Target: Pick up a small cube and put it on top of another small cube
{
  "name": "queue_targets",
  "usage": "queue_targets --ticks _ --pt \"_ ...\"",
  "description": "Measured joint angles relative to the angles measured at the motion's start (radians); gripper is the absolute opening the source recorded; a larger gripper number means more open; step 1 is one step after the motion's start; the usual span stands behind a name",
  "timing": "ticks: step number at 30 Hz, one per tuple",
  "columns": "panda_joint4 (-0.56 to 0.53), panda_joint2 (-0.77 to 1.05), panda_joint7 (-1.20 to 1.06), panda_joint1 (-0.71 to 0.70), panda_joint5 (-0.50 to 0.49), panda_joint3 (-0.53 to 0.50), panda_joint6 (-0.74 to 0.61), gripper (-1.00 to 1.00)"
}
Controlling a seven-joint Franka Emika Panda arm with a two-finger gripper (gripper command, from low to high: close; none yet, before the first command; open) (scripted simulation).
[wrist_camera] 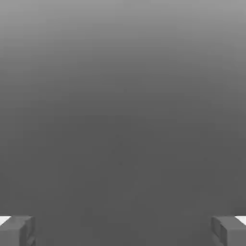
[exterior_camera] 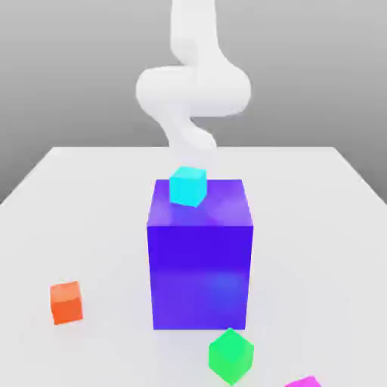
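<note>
Exterior view first: a white table [exterior_camera: 91,196] carries a big blue-purple block [exterior_camera: 200,264] at its middle, standing upright with one flat face toward the camera. On the block's top, near the far edge and toward the exterior view's left, sits a small cyan cube [exterior_camera: 187,186], turned only slightly, with one face mostly toward the camera. The small bright magenta-pink cube [exterior_camera: 304,382] lies on the table at the near edge, toward the exterior view's right of the block; just its top peeks in, so its turn cannot be told, and as a cube it has no long axis. Just beside it, toward the left, a small green cube [exterior_camera: 230,355] rests near the block's front lower corner, turned corner-on. A small orange cube [exterior_camera: 67,302] sits well apart on the exterior view's left. The white arm [exterior_camera: 193,87] rises behind the block.

In the hand view the gripper [wrist_camera: 123,230] has its two fingertips [wrist_camera: 17,230] set wide apart, with nothing between them and plain grey beyond.
</note>
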Motion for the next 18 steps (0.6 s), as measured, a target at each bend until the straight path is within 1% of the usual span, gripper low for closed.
queue_targets --ticks 18 --pt "0.064 0.659 0.005 0.058 -0.062 0.098 0.162 0.0"
